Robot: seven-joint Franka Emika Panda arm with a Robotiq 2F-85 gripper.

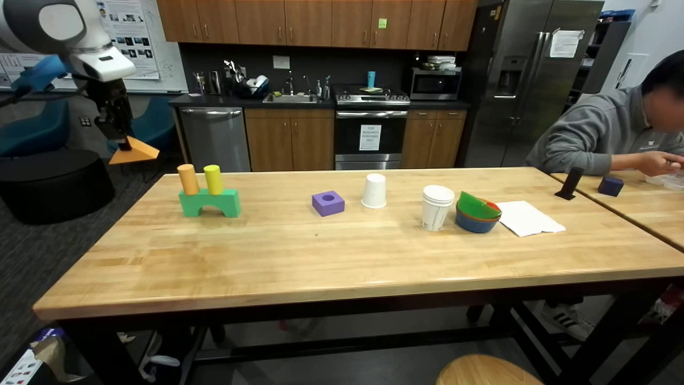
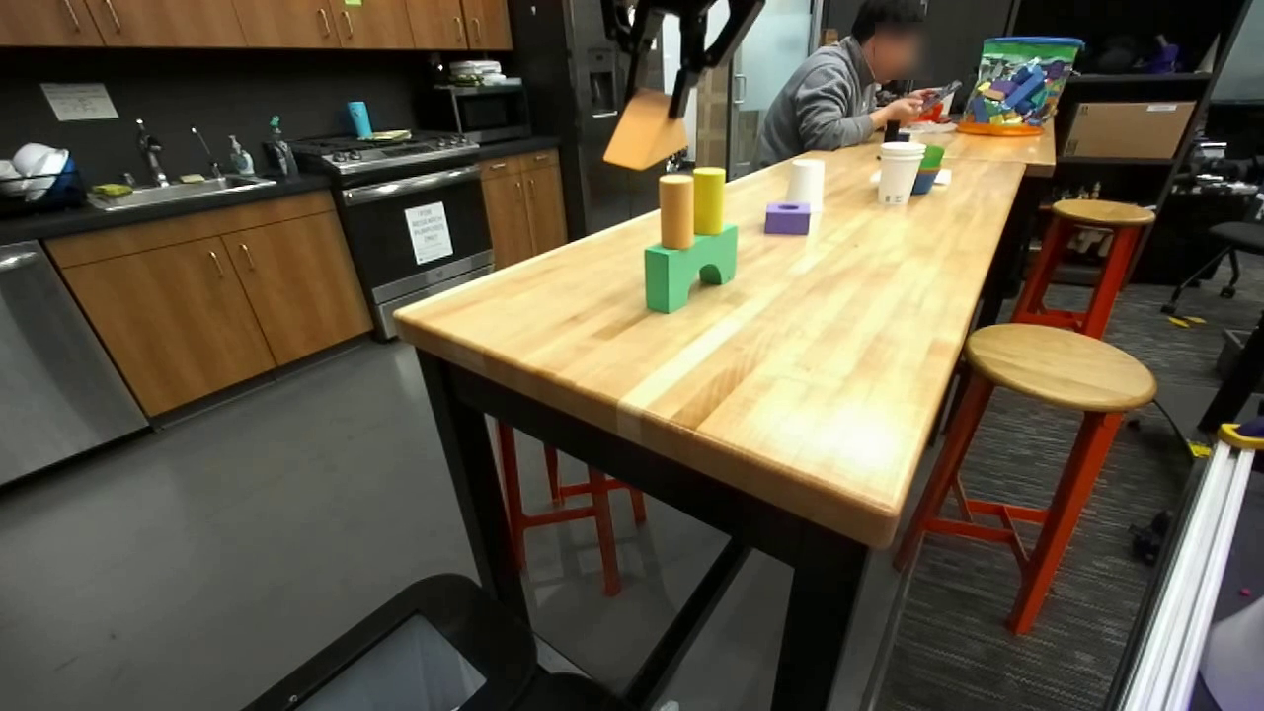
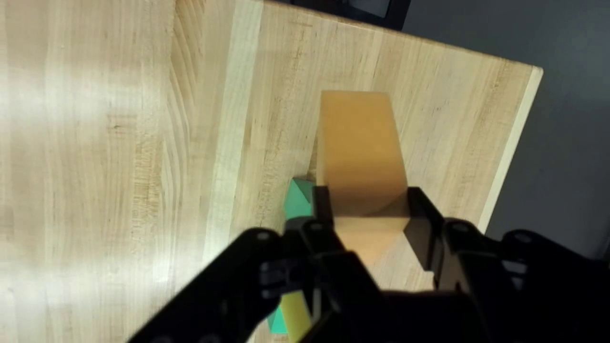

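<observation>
Gripper (image 3: 366, 205) held the orange wedge (image 3: 362, 155) pinched near its ridge, aloft, left of the green arch (image 1: 209, 198) in an exterior view; the wedge seemed light and stiff, best gripped across its flat triangular ends.

In the wrist view, the end effector (image 3: 367, 202) hides what seems most of the green arch (image 3: 297, 201).

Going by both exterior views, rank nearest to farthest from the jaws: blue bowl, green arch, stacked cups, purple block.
1. Green arch: leftmost, lower than the jaws.
2. Purple block: right of the arch.
3. Stacked cups: right of the block.
4. Blue bowl: right of the cups.
</observation>
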